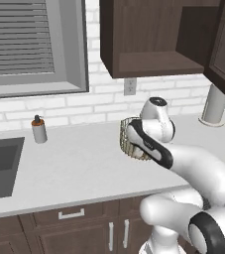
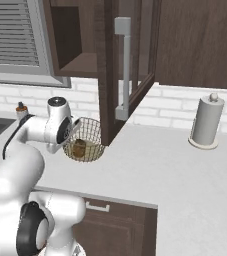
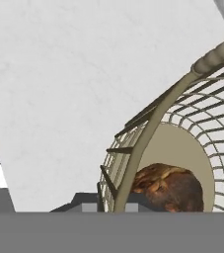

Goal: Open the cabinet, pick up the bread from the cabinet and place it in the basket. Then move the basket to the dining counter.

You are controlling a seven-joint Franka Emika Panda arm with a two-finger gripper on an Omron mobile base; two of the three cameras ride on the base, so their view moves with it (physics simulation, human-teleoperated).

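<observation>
- Jaws: closed on the rim of the basket (image 3: 148,128), holding it roughly upright.
- Bread (image 3: 170,187): inside the basket, against its base.
- Basket: at the table (image 2: 185,175), beside the open door of the cabinet (image 2: 112,65).
- Paper towel roll (image 2: 205,122): well apart, by the wall.

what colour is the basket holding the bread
Tan-gold wire mesh basket; clearest in the right base view.

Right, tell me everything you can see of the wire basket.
The round tan-gold wire mesh basket is bowl-shaped, tapering to a solid base, with a thin rim. It is roughly upright on its base at the grey worktop, by the open cabinet door. A small golden-brown bread lump lies inside. The pincer is shut on its rim.
</observation>
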